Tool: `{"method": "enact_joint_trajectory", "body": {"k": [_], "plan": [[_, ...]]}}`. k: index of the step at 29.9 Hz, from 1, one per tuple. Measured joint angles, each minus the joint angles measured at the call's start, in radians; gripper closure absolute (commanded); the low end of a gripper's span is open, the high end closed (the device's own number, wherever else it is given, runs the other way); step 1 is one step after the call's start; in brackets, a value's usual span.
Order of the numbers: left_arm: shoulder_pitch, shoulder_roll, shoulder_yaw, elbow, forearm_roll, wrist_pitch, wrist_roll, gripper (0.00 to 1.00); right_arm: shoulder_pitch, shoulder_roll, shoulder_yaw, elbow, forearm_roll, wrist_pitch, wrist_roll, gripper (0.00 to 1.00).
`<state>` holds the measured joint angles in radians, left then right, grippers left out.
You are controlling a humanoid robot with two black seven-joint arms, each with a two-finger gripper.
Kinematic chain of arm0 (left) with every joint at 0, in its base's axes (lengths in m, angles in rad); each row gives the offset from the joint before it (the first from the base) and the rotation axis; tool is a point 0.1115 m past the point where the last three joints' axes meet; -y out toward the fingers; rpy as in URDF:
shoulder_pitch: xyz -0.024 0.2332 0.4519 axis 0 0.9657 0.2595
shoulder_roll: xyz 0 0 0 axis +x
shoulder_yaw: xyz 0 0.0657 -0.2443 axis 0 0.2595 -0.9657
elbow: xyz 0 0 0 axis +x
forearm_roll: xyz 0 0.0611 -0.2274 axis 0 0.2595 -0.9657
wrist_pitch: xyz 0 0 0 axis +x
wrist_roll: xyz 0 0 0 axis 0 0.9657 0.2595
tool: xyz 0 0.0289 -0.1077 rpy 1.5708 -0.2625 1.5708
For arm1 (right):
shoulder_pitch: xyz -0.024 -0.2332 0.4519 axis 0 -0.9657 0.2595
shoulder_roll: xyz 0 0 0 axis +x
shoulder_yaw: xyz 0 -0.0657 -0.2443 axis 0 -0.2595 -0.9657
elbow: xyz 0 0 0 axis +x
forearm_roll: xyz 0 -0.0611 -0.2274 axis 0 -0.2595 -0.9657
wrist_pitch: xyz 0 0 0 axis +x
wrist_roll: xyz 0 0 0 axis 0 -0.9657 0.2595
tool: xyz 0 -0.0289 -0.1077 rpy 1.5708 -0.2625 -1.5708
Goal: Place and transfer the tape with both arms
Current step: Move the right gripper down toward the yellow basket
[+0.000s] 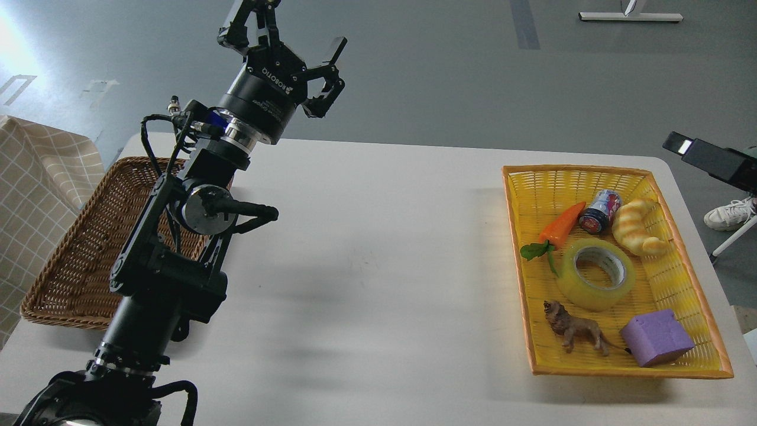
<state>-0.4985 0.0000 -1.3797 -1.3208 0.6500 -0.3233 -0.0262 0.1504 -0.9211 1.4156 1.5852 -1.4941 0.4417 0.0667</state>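
The tape (597,274), a wide translucent yellow roll with a grey-white core, lies flat in the yellow basket (621,372) on the right of the table. My left gripper (293,32) is raised above the table's far left edge with its fingers spread, open and empty, far from the tape. Of my right gripper, only one black finger with a pale tip (707,158) shows at the right edge, beyond the basket's far right corner. The rest of it is out of view.
The yellow basket also holds a toy carrot (562,226), a small can (600,211), a croissant-shaped bread (637,228), a toy lion (575,332) and a purple block (656,338). A brown wicker basket (71,260) sits at the left, partly behind my left arm.
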Motion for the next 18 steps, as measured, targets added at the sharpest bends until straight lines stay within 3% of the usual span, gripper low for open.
{"method": "enact_joint_trajectory", "body": {"k": [13, 18], "plan": [[0.001, 0.000, -0.009, -0.004, 0.000, -0.012, 0.000, 0.02, -0.025, 0.007, 0.064, -0.042, 0.006, -0.004, -0.006, 0.00], [0.000, 0.000, -0.010, -0.005, -0.003, -0.013, -0.001, 0.02, -0.030, 0.087, 0.082, -0.039, 0.006, -0.068, -0.019, 0.00]]}}
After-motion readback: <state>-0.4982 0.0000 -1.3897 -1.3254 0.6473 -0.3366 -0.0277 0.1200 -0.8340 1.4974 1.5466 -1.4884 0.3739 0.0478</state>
